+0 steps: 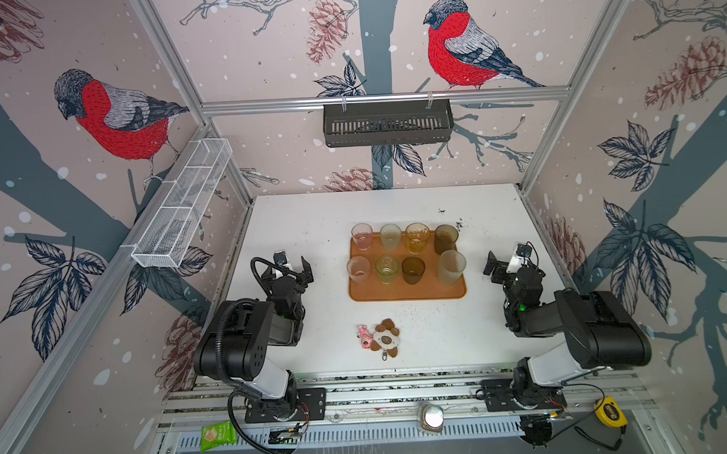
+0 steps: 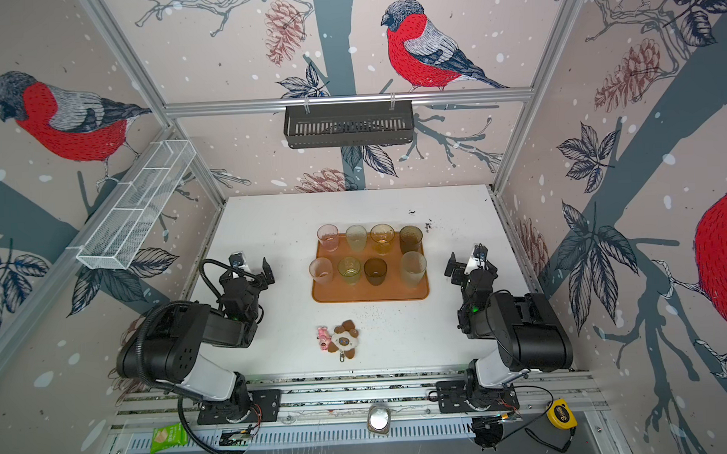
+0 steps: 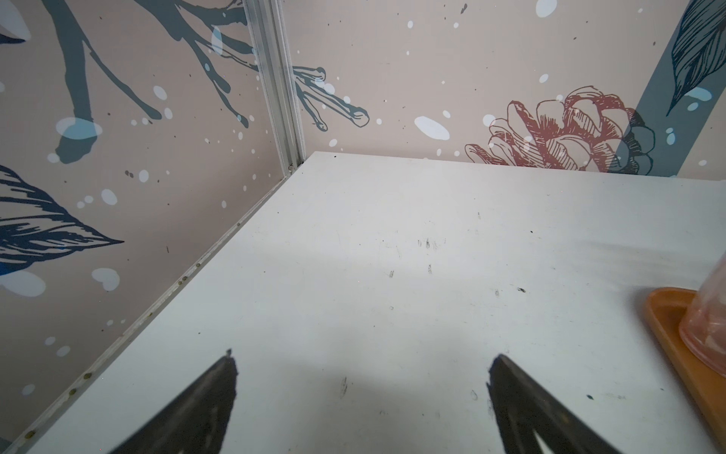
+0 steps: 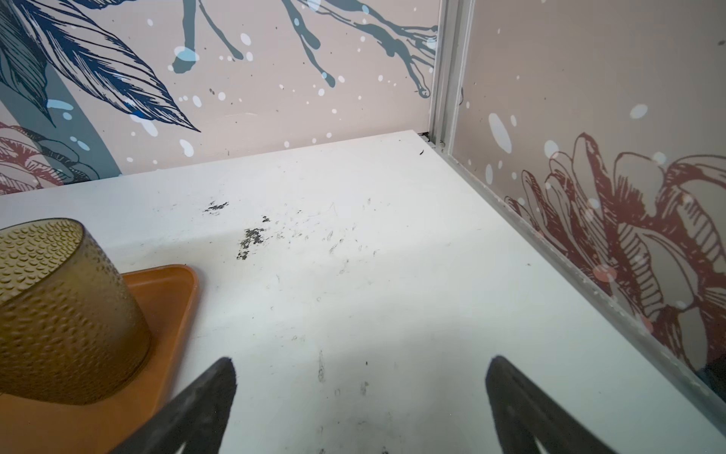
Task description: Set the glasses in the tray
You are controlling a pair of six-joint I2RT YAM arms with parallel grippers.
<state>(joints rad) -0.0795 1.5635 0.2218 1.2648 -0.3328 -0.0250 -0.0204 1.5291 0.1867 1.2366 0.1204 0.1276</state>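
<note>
– Well, what can't you make out?
– Each wrist view cuts off most of the tray (image 1: 405, 292). The left wrist view catches one corner and a slice of a pink glass (image 3: 707, 330). The right wrist view catches one corner and a brown dimpled glass (image 4: 66, 314), clipped at the frame edge. There the fingertips (image 3: 212, 401) show only as dark, blurred wedges.
– And from above?
– Both top views show all the glasses (image 1: 413, 271): eight, upright, two rows of four on the tray. The back row's mouths overlap the far rim, so I cannot tell how near their feet stand to it.
– Grippers?
– On the left gripper (image 3: 363, 363) the jaws are spread wide, nothing between them. The right gripper (image 4: 359, 363) is the same. Each hangs beside a short side of the tray, apart from it.
– Room to move?
– Bare white table (image 1: 311, 221) flanks the tray, and the tray's near strip is free. Dark specks (image 4: 251, 238) lie off its far right corner, and a plush keyring (image 1: 384, 339) lies near the front edge.
</note>
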